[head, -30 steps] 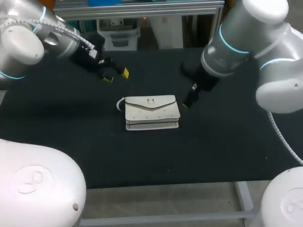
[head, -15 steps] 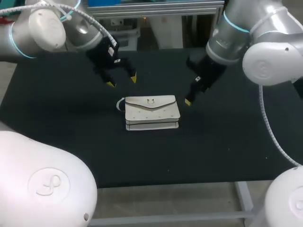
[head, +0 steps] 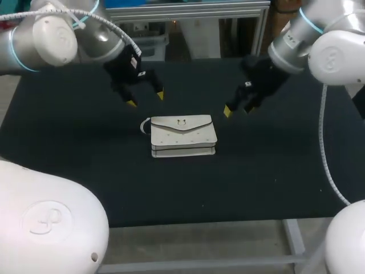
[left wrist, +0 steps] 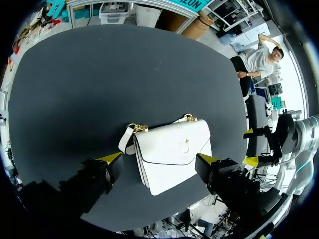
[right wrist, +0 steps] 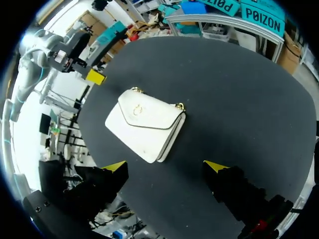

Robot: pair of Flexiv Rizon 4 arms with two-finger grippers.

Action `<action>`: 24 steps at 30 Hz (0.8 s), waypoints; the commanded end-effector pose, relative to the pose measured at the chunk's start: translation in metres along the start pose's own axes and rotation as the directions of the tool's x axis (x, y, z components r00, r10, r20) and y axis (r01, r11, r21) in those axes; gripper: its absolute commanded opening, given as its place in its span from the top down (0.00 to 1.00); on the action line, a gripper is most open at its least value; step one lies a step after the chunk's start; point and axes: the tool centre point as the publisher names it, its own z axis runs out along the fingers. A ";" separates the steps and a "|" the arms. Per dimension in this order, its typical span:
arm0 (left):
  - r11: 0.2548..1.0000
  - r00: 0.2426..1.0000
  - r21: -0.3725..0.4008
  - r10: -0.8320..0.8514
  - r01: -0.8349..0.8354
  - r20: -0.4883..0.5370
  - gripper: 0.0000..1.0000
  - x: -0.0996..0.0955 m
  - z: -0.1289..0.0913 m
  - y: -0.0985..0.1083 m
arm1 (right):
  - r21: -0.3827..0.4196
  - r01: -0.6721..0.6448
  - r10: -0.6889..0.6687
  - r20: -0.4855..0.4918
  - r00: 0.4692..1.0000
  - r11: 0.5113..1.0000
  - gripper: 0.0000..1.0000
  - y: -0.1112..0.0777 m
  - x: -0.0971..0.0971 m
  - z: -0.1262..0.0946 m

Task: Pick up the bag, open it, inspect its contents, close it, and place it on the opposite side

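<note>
A white flap handbag (head: 182, 136) with a gold clasp lies flat in the middle of the black table (head: 274, 171), its strap looped at its left end. My left gripper (head: 146, 99) hovers open behind the bag's left end, touching nothing. In the left wrist view the bag (left wrist: 172, 154) lies below and between the spread fingers of that gripper (left wrist: 159, 159). My right gripper (head: 236, 109) hangs open just beyond the bag's back right corner. In the right wrist view the bag (right wrist: 144, 124) lies ahead of its own gripper (right wrist: 165, 166), with the left gripper (right wrist: 94, 75) beyond it.
The table's black mat carries only the bag. Its front edge (head: 205, 222) runs below the bag, with bare mat on both sides. My right gripper (left wrist: 254, 147) also shows in the left wrist view, past the bag's far end.
My left gripper swung right toward the bag, then held steady. My right gripper drew back and to the right, away from the bag's right end. The bag has not moved.
</note>
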 end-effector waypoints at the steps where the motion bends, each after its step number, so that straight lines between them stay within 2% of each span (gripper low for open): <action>1: 0.998 1.000 0.055 -0.013 0.014 -0.013 0.00 -0.001 0.005 0.012 | -0.112 -0.033 0.039 0.050 0.998 0.993 0.00 -0.012 0.004 0.000; 6: 0.995 0.999 0.086 -0.052 0.052 -0.012 0.00 -0.001 0.004 0.014 | -0.192 -0.107 0.121 0.060 0.991 0.976 0.00 -0.010 0.000 -0.003; 8: 0.990 0.995 0.104 -0.095 0.096 -0.018 0.00 -0.003 0.002 0.014 | -0.218 -0.160 0.170 0.030 0.985 0.963 0.00 -0.010 -0.002 -0.004; 9: 0.986 0.993 0.125 -0.114 0.113 0.000 0.00 -0.005 0.001 0.013 | -0.214 -0.166 0.174 0.020 0.984 0.963 0.00 -0.011 -0.002 -0.003; 24: 0.986 0.993 0.125 -0.114 0.113 0.000 0.00 -0.005 0.001 0.013 | -0.214 -0.166 0.174 0.020 0.984 0.963 0.00 -0.011 -0.002 -0.003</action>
